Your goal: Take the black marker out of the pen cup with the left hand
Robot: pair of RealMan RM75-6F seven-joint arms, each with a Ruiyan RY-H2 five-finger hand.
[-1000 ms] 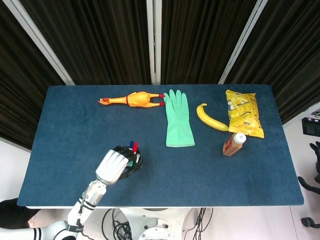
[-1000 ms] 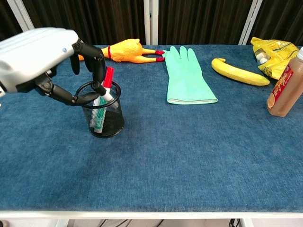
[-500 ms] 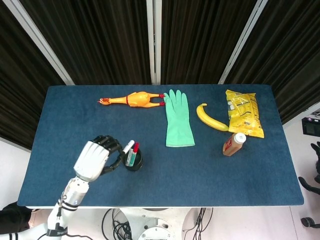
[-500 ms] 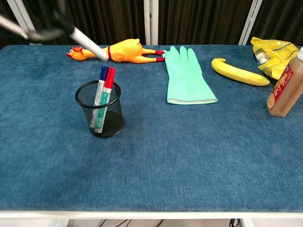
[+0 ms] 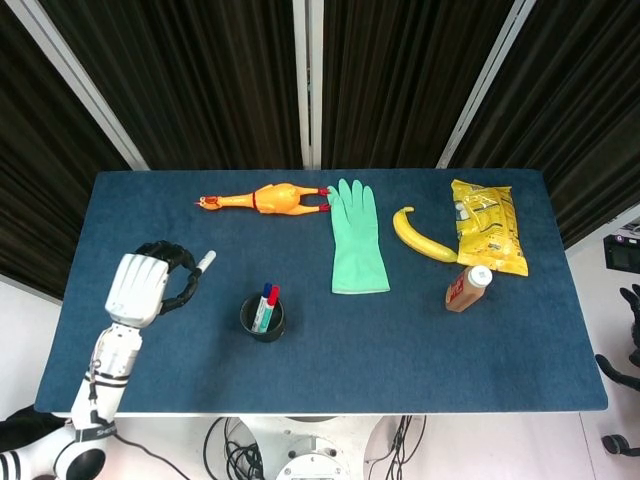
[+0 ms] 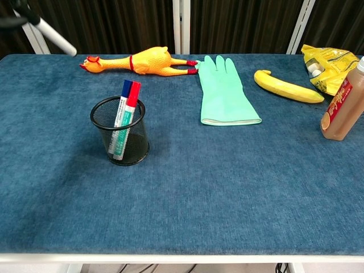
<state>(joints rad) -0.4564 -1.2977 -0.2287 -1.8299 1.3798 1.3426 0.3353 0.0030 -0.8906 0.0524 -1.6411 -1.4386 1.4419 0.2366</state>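
My left hand point(image 5: 140, 287) is raised over the table's left side, well left of the black mesh pen cup point(image 5: 263, 319). It grips the marker point(image 5: 203, 264), whose white barrel sticks out to the right of the fingers; its cap end is hidden in the hand. The chest view shows that barrel point(image 6: 54, 39) slanting at the top left corner, with only dark fingers point(image 6: 12, 21) at the frame's edge. The pen cup point(image 6: 120, 132) stands upright with a blue-capped and a red-capped marker point(image 6: 130, 94) still inside. My right hand shows only at the right edge of the head view.
A rubber chicken point(image 5: 266, 199) and a green glove point(image 5: 355, 240) lie toward the back middle. A banana point(image 5: 420, 235), a yellow snack bag point(image 5: 487, 227) and a brown bottle point(image 5: 468, 288) sit on the right. Bare blue cloth surrounds the cup.
My left hand lifted the marker out of the cup and carried it up and to the left. Two markers stay in the cup, which has not moved.
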